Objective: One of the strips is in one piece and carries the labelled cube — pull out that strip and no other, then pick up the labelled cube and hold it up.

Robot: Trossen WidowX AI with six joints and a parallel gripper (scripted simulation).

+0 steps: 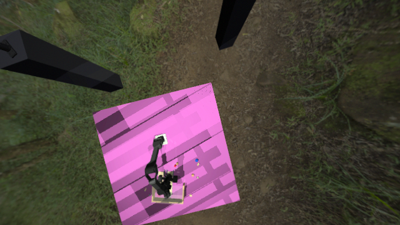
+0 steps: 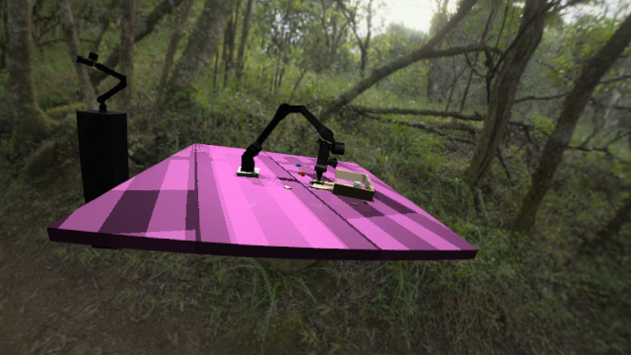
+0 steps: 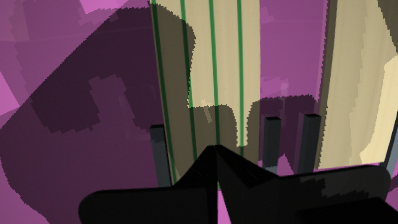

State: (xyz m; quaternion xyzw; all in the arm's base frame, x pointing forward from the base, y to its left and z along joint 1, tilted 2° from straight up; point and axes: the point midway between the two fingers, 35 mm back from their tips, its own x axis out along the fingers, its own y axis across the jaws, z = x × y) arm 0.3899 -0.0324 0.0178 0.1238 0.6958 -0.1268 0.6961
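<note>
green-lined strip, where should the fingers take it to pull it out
Judging by the wrist view, press or pinch the near end of the green-lined strip, coming straight down from above: it lies flat and thin, running lengthwise away from the shut gripper between grey posts.

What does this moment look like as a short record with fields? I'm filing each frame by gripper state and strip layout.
gripper: black parallel-jaw gripper, shut, holding nothing
gripper position: low over the near end of the beige strip with green lengthwise lines
second strip: plain beige strip to the right, apart from the first
posts: grey upright posts flank the strip ends
surface: pink-and-purple striped table top
box: tan open-topped box beside the gripper
labelled cube: not identifiable
</note>
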